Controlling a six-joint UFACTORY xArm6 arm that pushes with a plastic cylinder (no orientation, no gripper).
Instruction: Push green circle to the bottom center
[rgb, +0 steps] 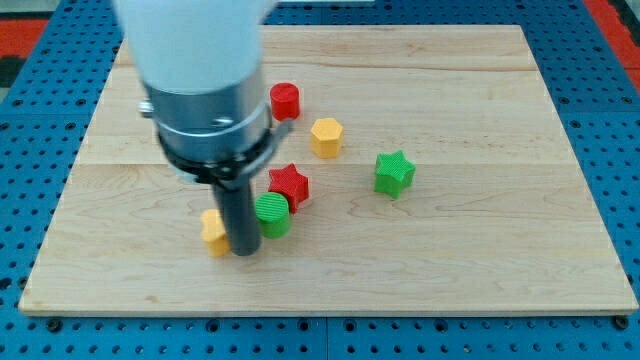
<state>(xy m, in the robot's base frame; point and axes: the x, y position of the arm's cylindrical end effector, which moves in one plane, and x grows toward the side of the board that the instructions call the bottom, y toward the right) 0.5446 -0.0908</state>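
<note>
Now you see my tip (243, 250) touching the green circle (272, 215) at its 8 o'clock, with two red, two yellow, two green blocks, no pincer fitted.

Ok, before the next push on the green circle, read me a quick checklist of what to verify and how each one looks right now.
1. My tip is next to the green circle: ok, it sits just to the circle's left and slightly lower in the view.
2. Tip is on the side that pushes toward the view's bottom: not ok, it is beside the circle, not above it.
3. Circle stands apart from the other blocks: not ok, the red star sits against its upper right.
4. Yellow block is out of the tip's way: not ok, it is right at the rod's left.
5. Board below the circle is free: ok.
</note>
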